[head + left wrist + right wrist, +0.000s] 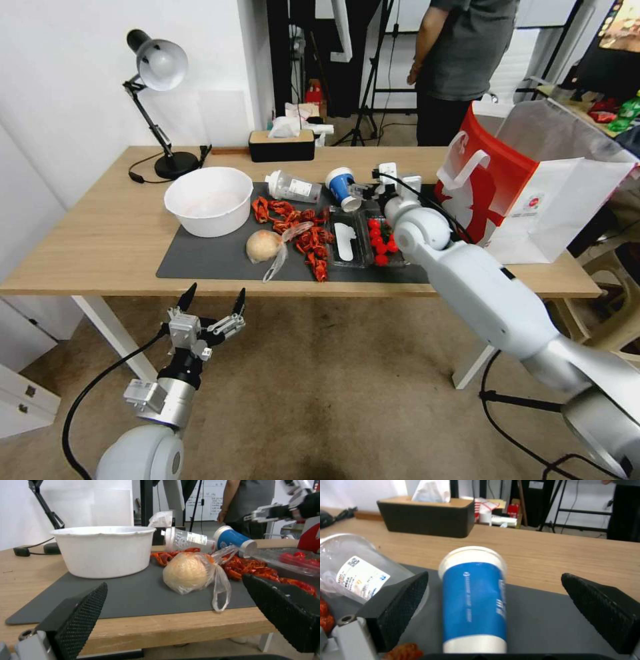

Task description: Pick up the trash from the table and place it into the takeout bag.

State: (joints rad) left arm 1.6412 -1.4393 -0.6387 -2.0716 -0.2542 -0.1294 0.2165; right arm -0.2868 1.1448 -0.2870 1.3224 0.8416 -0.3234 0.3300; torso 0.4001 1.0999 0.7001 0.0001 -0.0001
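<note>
The trash lies on the table's (100, 233) dark mat. It includes a white bowl (209, 200), a clear labelled bottle (293, 187) on its side, a blue-and-white paper cup (341, 185) on its side, red crumpled scraps (303, 233) and a beige lump in a clear bag (265, 245). My right gripper (369, 190) is open and low over the mat. In the right wrist view the cup (473, 600) lies between its spread fingers (400, 605). The red-and-white takeout bag (527, 187) stands open at the table's right end. My left gripper (212, 300) hangs open just in front of the table's front edge, facing the bagged lump (186, 572).
A clear tray of red fruit (373, 241) sits on the mat under my right wrist. A desk lamp (157, 67) and a tissue box (281, 143) stand along the back of the table. A person (460, 60) stands behind it.
</note>
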